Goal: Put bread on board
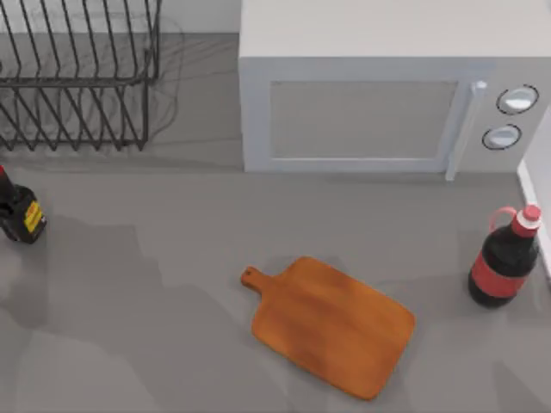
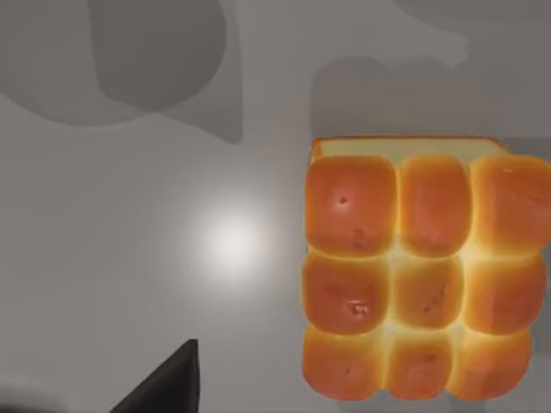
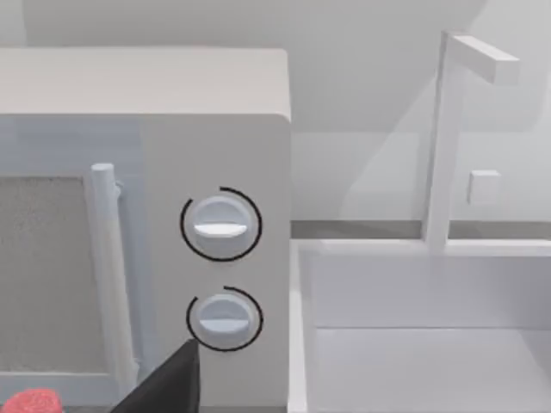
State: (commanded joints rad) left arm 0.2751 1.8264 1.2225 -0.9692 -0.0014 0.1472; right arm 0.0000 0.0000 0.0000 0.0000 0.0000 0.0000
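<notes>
The bread (image 2: pixel 417 275), a golden-brown loaf of pull-apart rolls with a glossy gridded top, lies on the grey table just below my left wrist camera. A dark tip of my left gripper (image 2: pixel 168 383) shows beside the loaf, apart from it. The board (image 1: pixel 331 325), flat orange-brown wood with a short knob handle (image 1: pixel 251 278) pointing up-left, lies bare at the table's front centre. In the right wrist view, a dark tip of my right gripper (image 3: pixel 172 383) hangs in front of the microwave's knobs (image 3: pixel 220 225).
A white microwave (image 1: pixel 370 103) stands at the back centre and a wire dish rack (image 1: pixel 77 77) at the back left. A red-capped cola bottle (image 1: pixel 504 262) stands right of the board, a dark yellow-labelled bottle (image 1: pixel 19 213) at the left edge. A white sink (image 3: pixel 430 344) adjoins the microwave.
</notes>
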